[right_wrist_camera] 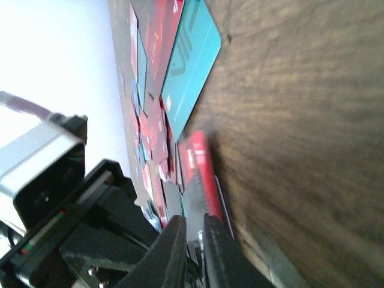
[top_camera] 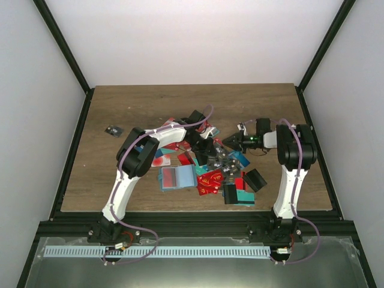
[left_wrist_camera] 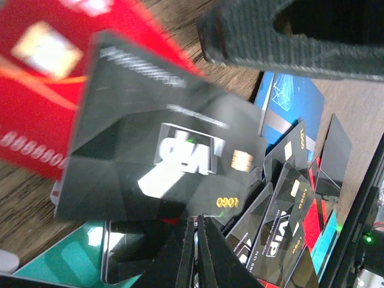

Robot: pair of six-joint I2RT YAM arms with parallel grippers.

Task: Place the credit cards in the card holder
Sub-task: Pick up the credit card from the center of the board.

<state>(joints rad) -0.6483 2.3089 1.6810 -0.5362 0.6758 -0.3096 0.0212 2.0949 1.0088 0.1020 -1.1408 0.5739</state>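
Credit cards lie in a loose heap of red, teal, blue and black at the table's middle. The teal-blue card holder lies flat at the heap's front left, with a red rectangle on its left half. My left gripper is shut on the near edge of a black VIP card, held tilted above the heap. My right gripper faces it from the right. Its fingers are closing on a dark card's edge, with a red card right beside it.
Two black cards lie at the heap's front right. A small dark object lies alone at the far left. More black VIP cards fan out under the left gripper, and a teal card lies beyond the right one.
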